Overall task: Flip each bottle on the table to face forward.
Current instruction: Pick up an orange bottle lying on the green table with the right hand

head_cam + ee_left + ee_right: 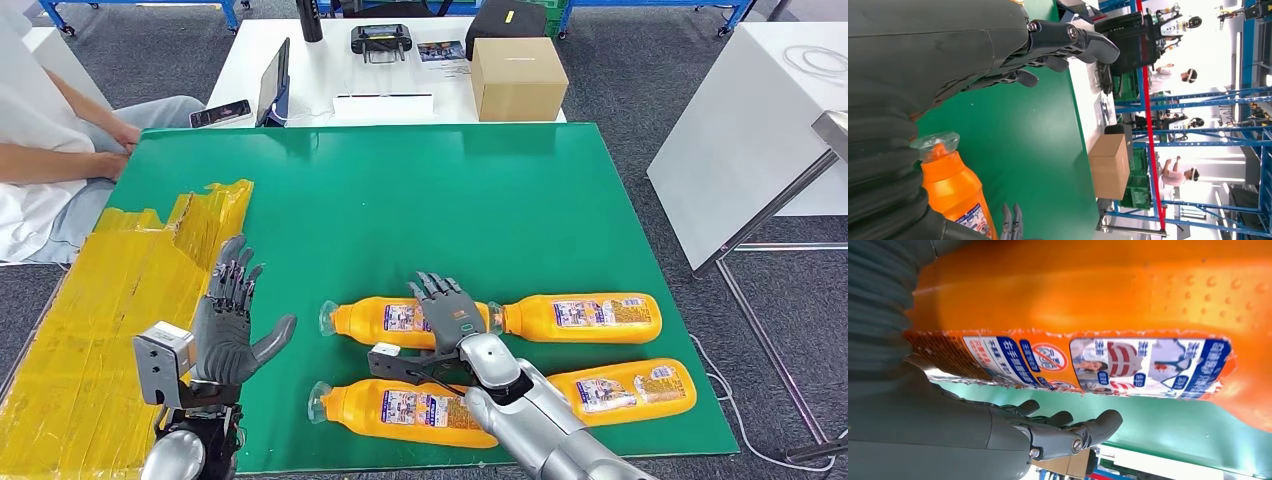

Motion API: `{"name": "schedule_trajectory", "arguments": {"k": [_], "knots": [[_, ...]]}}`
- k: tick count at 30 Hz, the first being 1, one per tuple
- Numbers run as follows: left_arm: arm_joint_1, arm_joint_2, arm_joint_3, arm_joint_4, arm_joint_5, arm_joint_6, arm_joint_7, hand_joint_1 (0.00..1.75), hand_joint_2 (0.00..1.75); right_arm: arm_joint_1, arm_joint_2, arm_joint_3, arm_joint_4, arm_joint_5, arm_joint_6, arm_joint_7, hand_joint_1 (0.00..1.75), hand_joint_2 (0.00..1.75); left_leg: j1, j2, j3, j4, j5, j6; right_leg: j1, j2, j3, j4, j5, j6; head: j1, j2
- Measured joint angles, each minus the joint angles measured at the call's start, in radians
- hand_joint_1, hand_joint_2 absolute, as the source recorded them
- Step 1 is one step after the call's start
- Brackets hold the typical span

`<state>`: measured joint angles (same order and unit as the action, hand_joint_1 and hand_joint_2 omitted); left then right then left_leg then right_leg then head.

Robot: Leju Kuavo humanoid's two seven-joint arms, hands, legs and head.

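The green counter (400, 200) fills the middle of the head view, and four orange bottles lie flat along its lower edge, in two rows of two. The upper-right bottle (585, 317) and lower-right bottle (625, 390) sit right of centre; the lower-left bottle (400, 408) and upper-left bottle (385, 320) lie at lower centre, caps pointing left. All show small-print labels, probably their backs.

They look like full, stiff plastic bottles: fairly heavy, smooth and likely slippery. The broad flattish body should resist rolling, so a flip probably wants a firm grip across the labelled middle, not the narrow neck.

The right hand (447, 310) lies over the upper-left bottle's body with fingers spread; whether it is gripping I cannot tell. In the right wrist view its fingers (1068, 432) extend loosely beside the label. The left hand (232, 325), lower left, is raised, splayed and holding nothing.
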<state>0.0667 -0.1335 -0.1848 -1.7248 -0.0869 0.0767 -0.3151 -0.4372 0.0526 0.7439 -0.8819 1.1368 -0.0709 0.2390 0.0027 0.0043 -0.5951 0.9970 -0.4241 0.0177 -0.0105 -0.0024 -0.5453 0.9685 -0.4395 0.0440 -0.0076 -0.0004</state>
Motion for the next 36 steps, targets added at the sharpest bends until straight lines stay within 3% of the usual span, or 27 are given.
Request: {"name": "schedule_trajectory", "arguments": {"k": [7, 8, 9, 12, 13, 23, 36], "knots": [[0.002, -0.003, 0.006, 0.0, 0.004, -0.005, 0.004, 0.0, 1.75, 0.0, 0.002, 0.0, 0.0, 0.022, -0.001, 0.017, 0.01, 1.75, 0.0, 0.0, 0.0, 0.0, 0.0, 0.0, 0.0, 0.0, 0.0, 0.0, 0.0, 0.0, 0.0, 0.0], [0.003, -0.004, 0.009, 0.0, 0.004, -0.006, 0.005, 0.0, 1.75, 0.0, 0.003, 0.0, 0.0, 0.029, -0.002, 0.024, 0.09, 1.75, 0.0, 0.0, 0.0, 0.0, 0.0, 0.0, 0.0, 0.0, 0.0, 0.0, 0.0, 0.0, 0.0, 0.0], [0.004, -0.006, 0.011, 0.0, 0.004, -0.006, 0.006, 0.0, 1.75, 0.0, 0.003, 0.0, 0.0, 0.036, -0.002, 0.031, 0.33, 1.75, 0.0, 0.0, 0.001, 0.0, 0.0, 0.0, 0.0, 0.0, 0.0, 0.0, 0.0, 0.0, 0.0, 0.0], [0.008, -0.008, 0.016, 0.0, 0.004, -0.006, 0.006, 0.0, 1.75, 0.001, 0.003, 0.0, 0.0, 0.049, -0.003, 0.043, 1.34, 1.75, 0.0, 0.0, 0.001, 0.0, 0.0, 0.0, 0.0, 0.0, 0.0, 0.0, 0.0, 0.0, 0.0, 0.0], [0.01, -0.008, 0.017, 0.0, 0.005, -0.006, 0.006, 0.0, 1.75, 0.001, 0.003, 0.0, 0.001, 0.051, -0.002, 0.044, 1.49, 1.75, 0.0, 0.0, 0.001, 0.0, 0.0, 0.0, 0.0, 0.0, 0.0, 0.0, 0.0, 0.0, 0.0, 0.0], [0.008, -0.014, 0.031, 0.005, 0.038, -0.027, 0.007, 0.0, 1.75, -0.01, 0.0, 0.0, 0.02, 0.069, 0.036, 0.03, 1.53, 1.75, 0.0, 0.0, 0.001, 0.0, 0.0, 0.0, 0.0, 0.0, 0.0, 0.0, 0.0, 0.0, 0.0, 0.0], [0.001, -0.016, 0.043, 0.022, 0.042, -0.032, 0.007, 0.0, 1.75, -0.029, 0.001, 0.0, 0.048, 0.043, 0.039, 0.001, 1.75, 1.75, 0.0, 0.0, 0.001, 0.0, 0.0, 0.0, 0.0, 0.0, 0.001, 0.0, 0.0, 0.0, 0.0, 0.0]]}}
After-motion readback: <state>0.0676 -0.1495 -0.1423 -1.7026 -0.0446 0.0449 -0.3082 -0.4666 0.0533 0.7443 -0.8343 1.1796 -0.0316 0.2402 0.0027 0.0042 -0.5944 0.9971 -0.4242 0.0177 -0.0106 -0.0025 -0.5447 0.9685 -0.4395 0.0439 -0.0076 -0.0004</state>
